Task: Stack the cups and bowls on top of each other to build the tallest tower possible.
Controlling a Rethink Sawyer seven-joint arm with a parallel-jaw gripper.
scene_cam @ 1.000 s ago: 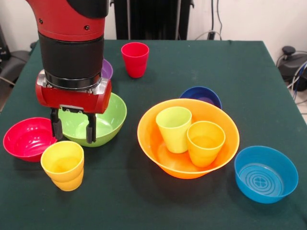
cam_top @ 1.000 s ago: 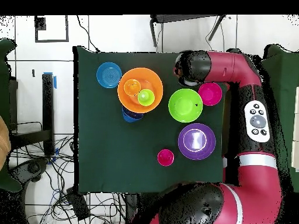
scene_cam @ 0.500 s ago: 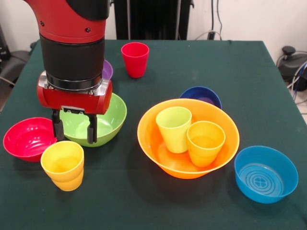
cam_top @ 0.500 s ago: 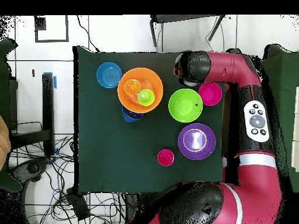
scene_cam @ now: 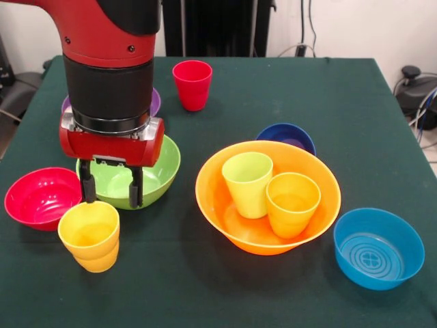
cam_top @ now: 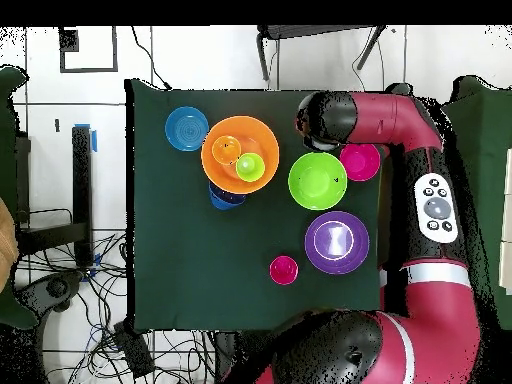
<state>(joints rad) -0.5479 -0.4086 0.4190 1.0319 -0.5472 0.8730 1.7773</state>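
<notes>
My gripper (scene_cam: pixel 111 194) hangs open just above and behind the yellow cup (scene_cam: pixel 89 236), in front of the lime green bowl (scene_cam: pixel 151 171), with nothing between its fingers. The big orange bowl (scene_cam: pixel 220 205) holds a light green cup (scene_cam: pixel 247 183) and an orange cup (scene_cam: pixel 292 203), both upright side by side. A red cup (scene_cam: pixel 192 84) stands alone at the far side. In the overhead view the arm (cam_top: pixel 345 112) hides the gripper and the yellow cup; the orange bowl (cam_top: pixel 262 135) and lime green bowl (cam_top: pixel 317 180) show.
A red bowl (scene_cam: pixel 41 198) lies left of the yellow cup. The dark blue bowl (scene_cam: pixel 287 135) sits behind the orange one, the light blue bowl (scene_cam: pixel 378 247) at front right. The purple bowl (cam_top: pixel 337 242) is mostly hidden by the arm in the front view.
The gripper has shifted slightly right and lower in the front view, closer to the yellow cup. No cup or bowl has moved.
</notes>
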